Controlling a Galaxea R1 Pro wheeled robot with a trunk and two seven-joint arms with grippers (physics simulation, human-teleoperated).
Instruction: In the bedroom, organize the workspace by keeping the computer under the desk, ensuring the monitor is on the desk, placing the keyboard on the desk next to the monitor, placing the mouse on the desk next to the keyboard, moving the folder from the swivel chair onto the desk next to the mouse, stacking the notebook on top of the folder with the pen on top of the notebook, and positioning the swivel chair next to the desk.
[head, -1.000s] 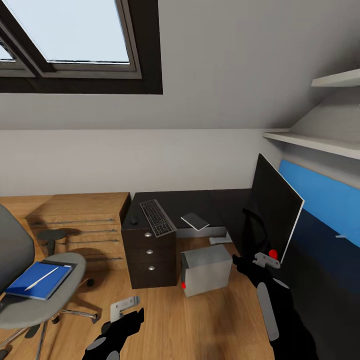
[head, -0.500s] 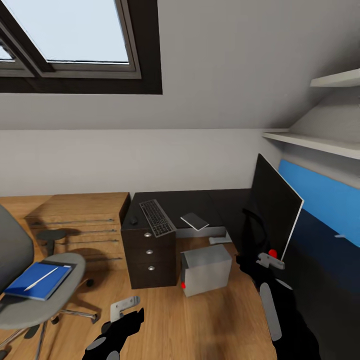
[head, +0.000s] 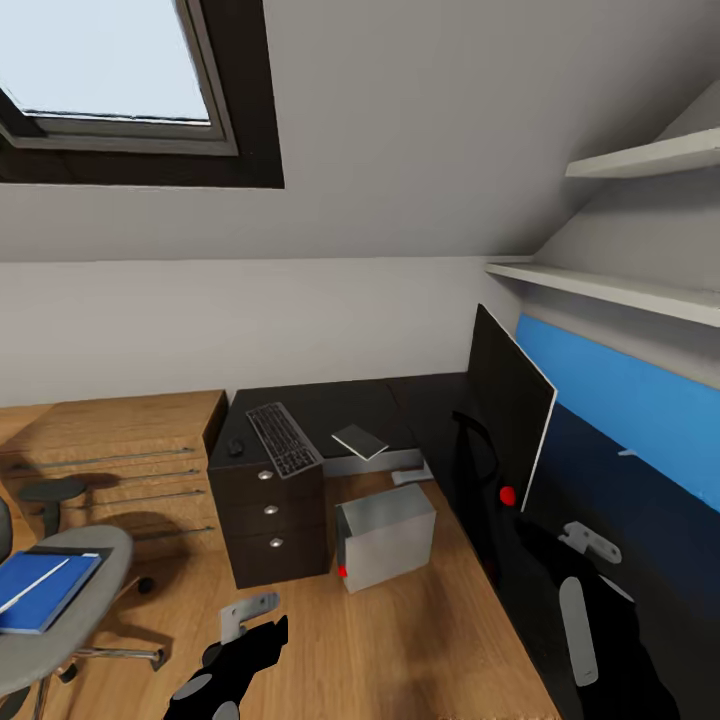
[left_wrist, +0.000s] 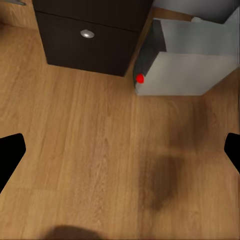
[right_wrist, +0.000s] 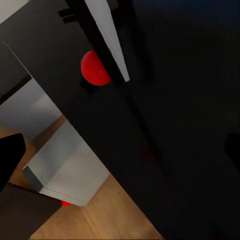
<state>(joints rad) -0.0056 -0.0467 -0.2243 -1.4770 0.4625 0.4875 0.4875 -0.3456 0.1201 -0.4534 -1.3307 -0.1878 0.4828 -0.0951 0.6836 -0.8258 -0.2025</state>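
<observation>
On the glossy black desk (head: 350, 400), near its front edge, a wide black flat monitor (head: 505, 415) stands upright; both grippers — left gripper (head: 245, 625), right gripper (head: 585, 545) — are spread and empty, so approach the slim black keyboard (head: 283, 438) slowly.

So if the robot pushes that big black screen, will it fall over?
Maybe. The monitor is wide and thin, and looks tilted on a narrow black stand, so a push high up could tip it. Pushed low, it would probably slide on the glossy desk.

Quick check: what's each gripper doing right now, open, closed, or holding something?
Left gripper: open, empty, above the wood floor.
Right gripper: open, empty, near the monitor.
</observation>
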